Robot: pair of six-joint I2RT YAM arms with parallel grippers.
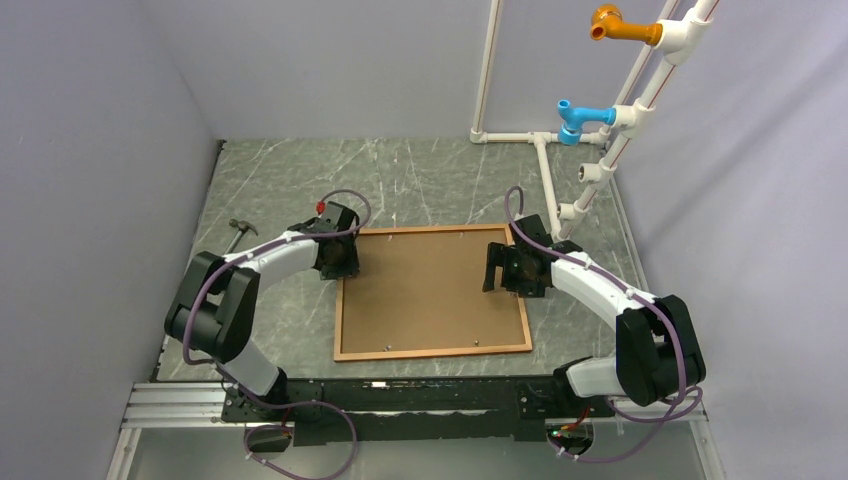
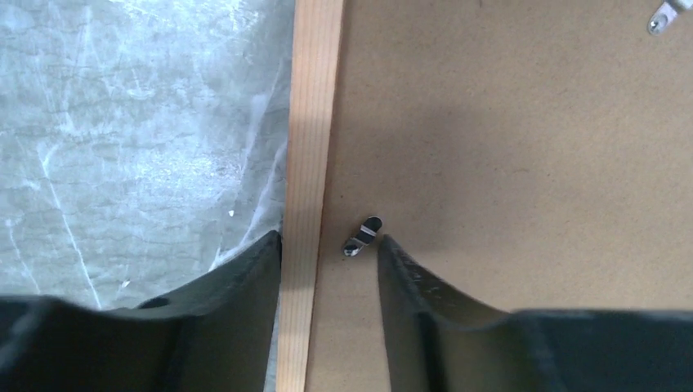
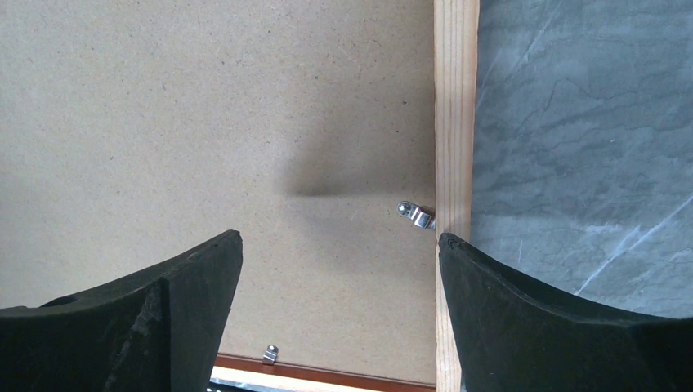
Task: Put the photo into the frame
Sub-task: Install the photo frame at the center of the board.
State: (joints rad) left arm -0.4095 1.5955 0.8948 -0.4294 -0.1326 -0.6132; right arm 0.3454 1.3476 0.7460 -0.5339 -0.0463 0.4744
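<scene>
The frame [image 1: 432, 352] lies face down on the marble table with a plain brown backing board [image 1: 430, 290] filling it. The photo is hidden. My left gripper [image 1: 338, 262] is low over the frame's left rail [image 2: 309, 122]; its jaws [image 2: 329, 245] are open, straddling the rail and a small metal turn clip [image 2: 362, 235]. My right gripper [image 1: 497, 270] is over the right side of the board, its jaws [image 3: 339, 241] wide open, one fingertip over the right rail [image 3: 455, 106] beside another clip [image 3: 415, 215]. Both grippers hold nothing.
A small hammer [image 1: 240, 232] lies on the table behind the left arm. A white pipe rack [image 1: 600, 150] with a blue fitting [image 1: 580, 118] and an orange fitting [image 1: 620, 25] stands at the back right. Grey walls close in both sides.
</scene>
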